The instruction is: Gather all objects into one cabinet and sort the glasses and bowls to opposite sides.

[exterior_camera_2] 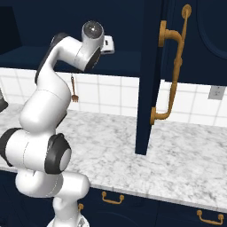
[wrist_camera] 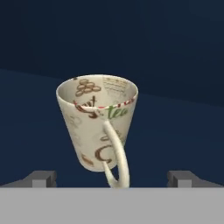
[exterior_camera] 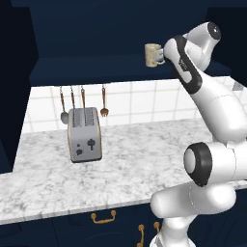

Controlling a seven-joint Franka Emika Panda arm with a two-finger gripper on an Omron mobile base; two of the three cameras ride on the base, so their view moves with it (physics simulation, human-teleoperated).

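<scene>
my arm's raised high, elbow bent, wrist level w/ the cream cup (wrist_camera: 98, 124); my gripper (wrist_camera: 111, 178) fingers spread wide, not clamping it.

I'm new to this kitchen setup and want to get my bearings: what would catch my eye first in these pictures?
First, the cream cup, printed with brown lettering, up in front of the dark navy cabinets beside the white arm; in the hand view its handle points toward the hand, whose fingers stand wide apart. Next, the silver toaster on the marble counter, with utensils hanging behind it. On the right, a navy door with a long curved brass handle.
</scene>
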